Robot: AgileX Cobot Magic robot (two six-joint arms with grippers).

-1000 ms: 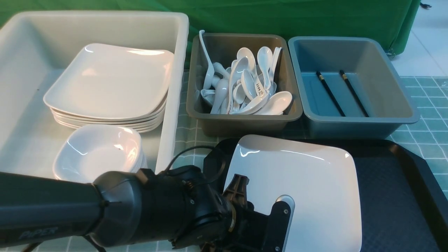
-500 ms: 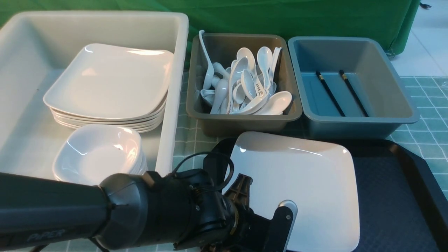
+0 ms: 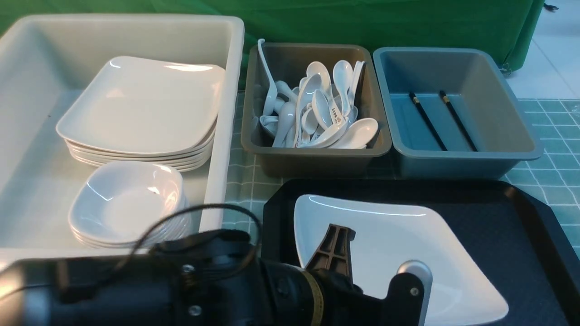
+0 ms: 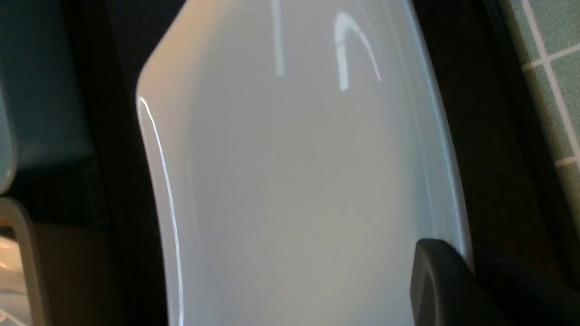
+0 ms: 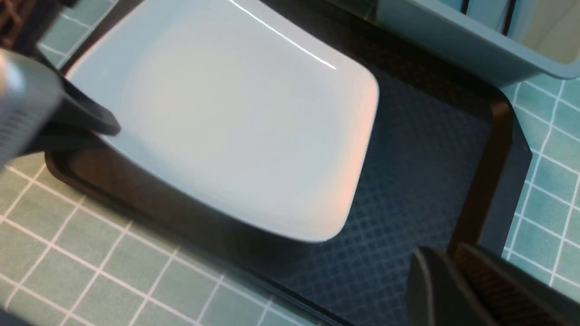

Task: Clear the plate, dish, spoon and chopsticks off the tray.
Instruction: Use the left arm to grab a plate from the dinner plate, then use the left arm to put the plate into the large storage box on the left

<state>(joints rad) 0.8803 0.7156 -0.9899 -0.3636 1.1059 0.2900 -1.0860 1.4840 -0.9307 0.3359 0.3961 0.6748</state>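
The plate (image 3: 398, 235) is clamped by its rim between the fingers (image 4: 444, 280) of my left gripper (image 3: 374, 265), jaws just gone from wide to tight; it tilts over the tray (image 3: 521, 213) below them; grip made, so I'd next carry it left to the tub (image 3: 229, 90)

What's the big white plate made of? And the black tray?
Plate: glossy white with sharp streaks of light on it. It looks like glazed ceramic or hard melamine; the look alone can't settle which. Tray: dull black with a moulded diamond-pattern floor, so probably plastic.
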